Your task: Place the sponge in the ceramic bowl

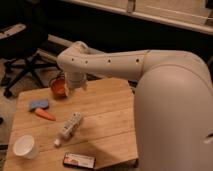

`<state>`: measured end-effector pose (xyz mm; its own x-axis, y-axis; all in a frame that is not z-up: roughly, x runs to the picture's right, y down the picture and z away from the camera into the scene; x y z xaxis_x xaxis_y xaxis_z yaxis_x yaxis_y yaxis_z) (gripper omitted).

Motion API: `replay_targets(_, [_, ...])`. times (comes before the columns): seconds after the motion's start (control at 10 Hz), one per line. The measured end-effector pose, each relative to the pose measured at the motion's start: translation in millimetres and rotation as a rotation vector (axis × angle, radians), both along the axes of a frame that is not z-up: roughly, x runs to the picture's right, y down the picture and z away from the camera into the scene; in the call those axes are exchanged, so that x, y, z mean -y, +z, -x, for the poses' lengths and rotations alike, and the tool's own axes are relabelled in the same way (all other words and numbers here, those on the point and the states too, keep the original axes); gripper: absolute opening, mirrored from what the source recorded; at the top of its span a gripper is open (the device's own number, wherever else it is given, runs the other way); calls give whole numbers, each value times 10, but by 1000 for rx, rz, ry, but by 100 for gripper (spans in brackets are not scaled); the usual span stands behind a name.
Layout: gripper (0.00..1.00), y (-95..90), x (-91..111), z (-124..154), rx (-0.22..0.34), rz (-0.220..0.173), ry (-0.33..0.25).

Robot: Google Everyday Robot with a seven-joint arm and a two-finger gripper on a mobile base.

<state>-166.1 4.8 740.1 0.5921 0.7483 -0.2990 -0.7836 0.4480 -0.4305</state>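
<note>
The blue-grey sponge (38,104) lies flat near the left edge of the wooden table (107,112), just above the orange carrot (45,114). The orange-red ceramic bowl (58,88) stands at the table's far left corner, partly hidden by the arm's wrist. My gripper (75,87) hangs from the white arm just right of the bowl and above the table, up and to the right of the sponge, with nothing visibly held.
A white bottle (70,126) lies on its side mid-table. A white paper cup (25,147) stands at the front left, and a dark flat packet (79,160) lies at the front edge. A black office chair (22,50) stands beyond the table's left side.
</note>
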Motion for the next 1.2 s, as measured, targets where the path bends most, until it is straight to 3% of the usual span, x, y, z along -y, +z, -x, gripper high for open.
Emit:
replay_targets(0.1, [65,-8,18,84,49,-14,-50])
replay_targets(0.2, [65,-18,44,244,129,-41,-146])
replay_targets(0.5, [65,22,102,649,245,-118,-375])
replay_targets(0.8, [65,110,204,1000,288,-153,-456])
replay_targets(1.2, [65,491,454,1091,270,-123,-474])
